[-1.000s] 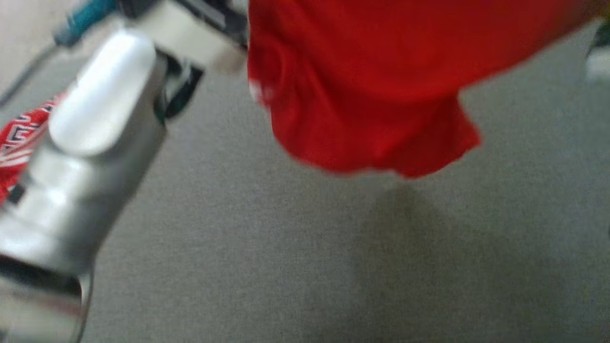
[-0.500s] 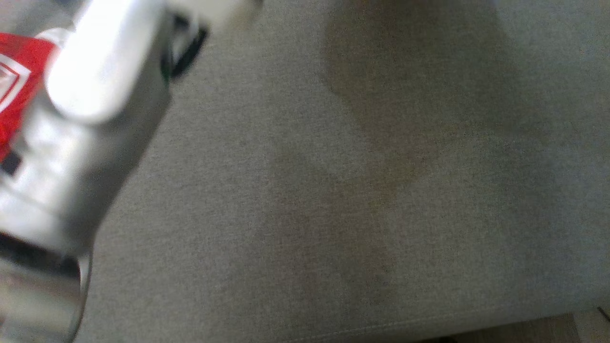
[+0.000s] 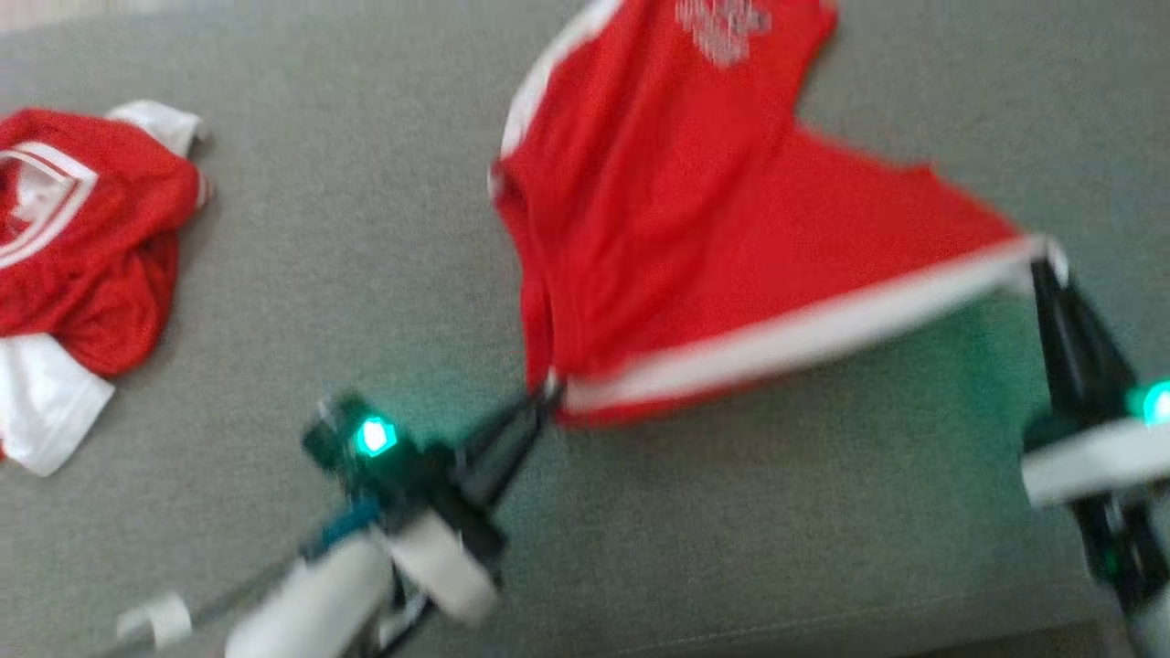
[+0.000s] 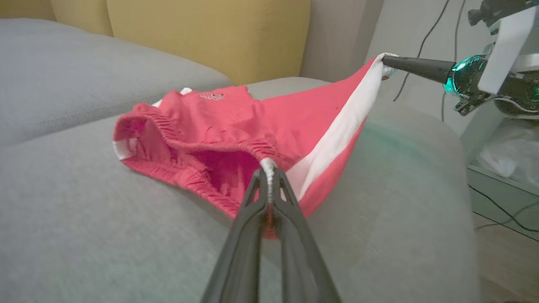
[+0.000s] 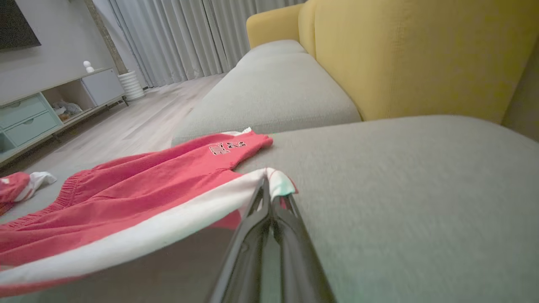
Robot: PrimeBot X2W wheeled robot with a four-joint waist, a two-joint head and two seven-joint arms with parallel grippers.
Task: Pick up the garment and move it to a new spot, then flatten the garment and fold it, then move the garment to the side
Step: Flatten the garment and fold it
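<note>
Two grippers hold one pair of red shorts point(image 3: 695, 238) above the grey seat cushion point(image 3: 366, 274). The left gripper point(image 3: 547, 388) has its fingers pressed together on the elastic waistband, at the end of the white side stripe. The right gripper point(image 3: 1042, 260) pinches the leg hem at the stripe's other end. Between them the white-striped edge runs taut and lifted off the cushion. The far leg, with its small printed logo, lies flat on the cushion toward the yellow backrest point(image 5: 412, 54). The gathered waistband sags open on the left side, its lower lip touching the cushion.

A crumpled red-and-white jersey point(image 3: 82, 256) lies at the cushion's left end, well apart from the shorts, with bare grey fabric between them. Bare cushion also lies between the taut stripe and the cushion's front seam point(image 3: 731, 629), and from the shorts' right edge back to the backrest.
</note>
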